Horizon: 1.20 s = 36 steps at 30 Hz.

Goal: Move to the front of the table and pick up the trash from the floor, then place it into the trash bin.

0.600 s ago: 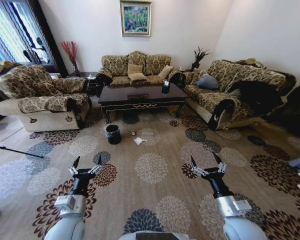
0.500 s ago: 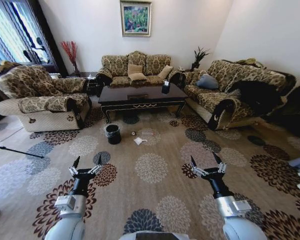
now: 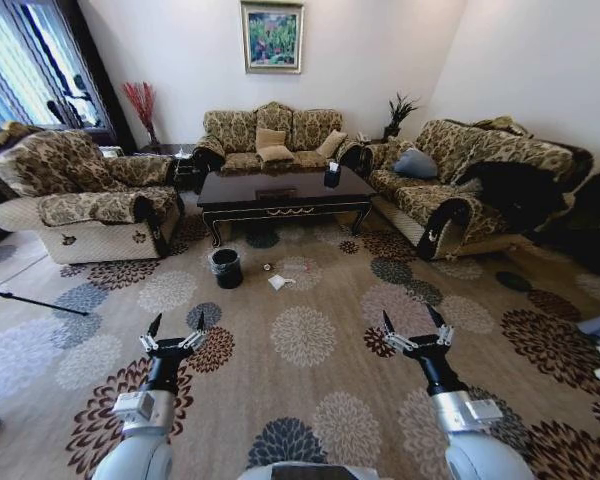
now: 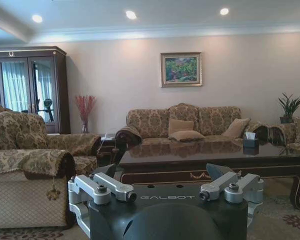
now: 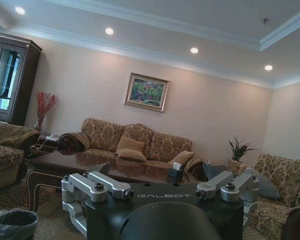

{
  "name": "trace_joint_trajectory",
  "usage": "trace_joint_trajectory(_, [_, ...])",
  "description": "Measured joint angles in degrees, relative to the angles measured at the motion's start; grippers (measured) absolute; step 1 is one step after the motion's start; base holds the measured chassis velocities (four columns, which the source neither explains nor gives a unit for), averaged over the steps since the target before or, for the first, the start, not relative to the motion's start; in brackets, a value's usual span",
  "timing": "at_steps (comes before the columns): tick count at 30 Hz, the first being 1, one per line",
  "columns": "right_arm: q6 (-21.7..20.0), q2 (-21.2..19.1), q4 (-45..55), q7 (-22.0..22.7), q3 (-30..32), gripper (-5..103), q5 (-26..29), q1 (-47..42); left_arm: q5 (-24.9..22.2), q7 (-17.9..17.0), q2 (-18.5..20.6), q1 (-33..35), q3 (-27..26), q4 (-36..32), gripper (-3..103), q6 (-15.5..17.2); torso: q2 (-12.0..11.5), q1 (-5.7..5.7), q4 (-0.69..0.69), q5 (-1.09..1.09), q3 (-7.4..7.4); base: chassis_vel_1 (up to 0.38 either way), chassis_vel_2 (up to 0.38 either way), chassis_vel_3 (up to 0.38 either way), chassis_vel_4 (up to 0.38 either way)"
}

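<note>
Clearly both the left gripper (image 3: 176,335) and right gripper (image 3: 414,331) are hanging wide open, empty; the crumpled white paper (image 3: 277,282) seems light, soft, pinchable anywhere.

Carpet (image 3: 310,400): beige w/ round floral medallions in brown, cream, grey-blue. Sofa (image 3: 272,135) + armchair (image 3: 80,195): gold-brown damask, cream base on armchair. Coffee table (image 3: 280,190): glossy dark wood, gold trim on apron. Trash bin (image 3: 225,268): black, clear liner. Paper (image 3: 278,282): white. Tissue box (image 3: 332,176): dark. Wall painting (image 3: 271,36): green, gilt frame. Dried stems (image 3: 140,102): red.
</note>
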Motion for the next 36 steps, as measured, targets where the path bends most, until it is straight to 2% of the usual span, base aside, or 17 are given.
trace_joint_trajectory(6, [0.01, -0.09, -0.43, 0.03, -0.02, 100, -0.05, 0.1, 1.31, 0.43, -0.08, -0.56, 0.08, 1.11, 100, -2.77, 0.0, 0.0, -0.01, 0.0, 0.0, 0.0, 0.0, 0.0, 0.0])
trace_joint_trajectory(19, [0.24, 0.3, -1.11, 0.32, 0.05, 100, -0.16, 0.33, 1.55, -0.93, -0.15, -0.85, 0.08, 1.88, 100, -2.04, -0.26, -0.11, -0.02, 0.0, -0.11, 0.0, 0.0, 0.0, 0.0])
trace_joint_trajectory(36, [0.97, 0.79, -2.89, 1.79, -0.19, 100, 0.2, 1.8, 1.47, -0.89, -0.38, -0.78, 0.19, 1.98, 100, -1.9, -5.33, -2.43, -0.02, 0.0, -2.89, 0.0, 0.0, 0.0, 0.0])
